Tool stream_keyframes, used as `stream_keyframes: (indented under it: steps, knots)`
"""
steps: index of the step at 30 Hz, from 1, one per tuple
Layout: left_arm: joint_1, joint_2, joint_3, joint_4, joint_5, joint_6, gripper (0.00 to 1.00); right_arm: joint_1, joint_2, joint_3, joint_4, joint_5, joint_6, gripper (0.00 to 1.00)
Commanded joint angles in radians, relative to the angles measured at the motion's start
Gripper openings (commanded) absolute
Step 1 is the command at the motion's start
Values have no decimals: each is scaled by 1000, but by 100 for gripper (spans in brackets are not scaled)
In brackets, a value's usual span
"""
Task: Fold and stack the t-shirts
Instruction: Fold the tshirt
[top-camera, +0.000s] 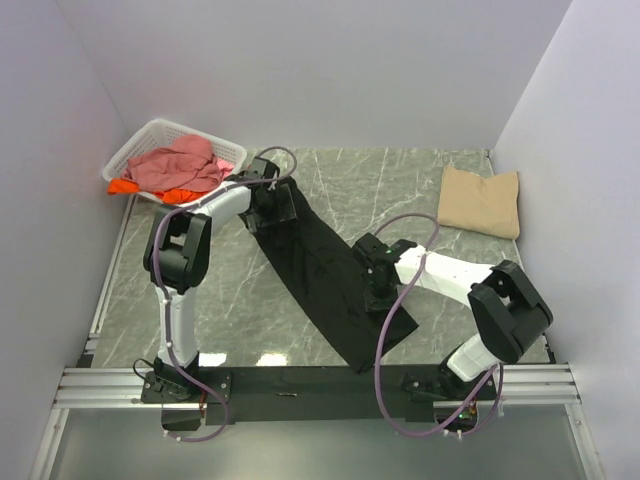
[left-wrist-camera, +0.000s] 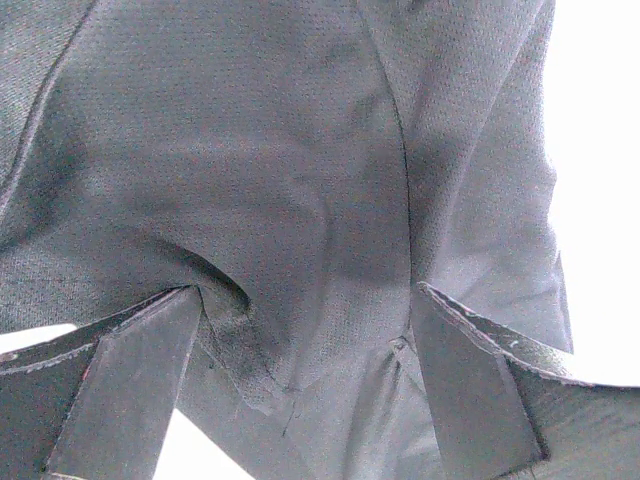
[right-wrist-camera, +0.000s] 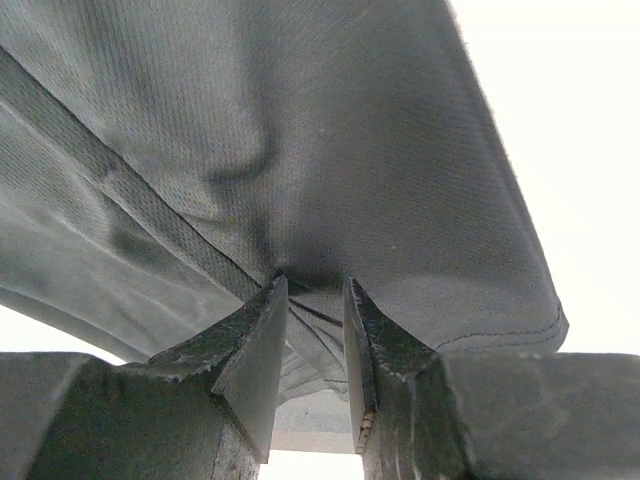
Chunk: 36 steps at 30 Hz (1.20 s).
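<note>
Our right pincer (top-camera: 372, 264) (right-wrist-camera: 315, 285) is pinching the black shirt (top-camera: 318, 272) (right-wrist-camera: 300, 130). In its wrist view the two fingers (right-wrist-camera: 250, 340) stand close together with only a narrow slot between them, and a pleat of dark cloth is drawn down into that slot, with creases running from the grip. Our left pincer (top-camera: 268, 196) (left-wrist-camera: 305, 295) is spread wide. Its fingers (left-wrist-camera: 140, 370) stand far apart, and the black shirt (left-wrist-camera: 280, 150) sags loosely into the gap and touches both inner faces, but we see no squeeze on it. From above, the black shirt lies as a long slanted band on the table (top-camera: 400, 190). It runs from under the left pincer, across to the right pincer, and on past it toward the arm bases, where its end lies flat. Well away from the right pincer, on its far right side, a tan shirt (top-camera: 482, 200) lies folded by the table's back corner, clear of everything else. Just beyond the left pincer, on its left side, a white basket (top-camera: 150, 138) stands against the wall. A crumpled pink shirt (top-camera: 180, 165) is heaped in it, and an orange shirt (top-camera: 122, 186) pokes out beneath the pink one at the basket's left edge. Neither pincer touches the basket or what is in it.
</note>
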Motion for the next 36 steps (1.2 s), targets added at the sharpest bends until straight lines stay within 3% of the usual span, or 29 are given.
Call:
stream_keyframes:
  steps: [1,14,24,36]
  knots:
    - [-1,97,17,29,2,35,93,33,22,-2,22,-23,20,36]
    - [-6,349,365,-46,68,143,92,174,173,99,62,-123,82,35]
    - [-6,444,510,-31,122,138,93,193,271,271,59,-173,72,35]
    - [-7,475,584,-12,141,158,94,190,319,340,57,-207,46,36]
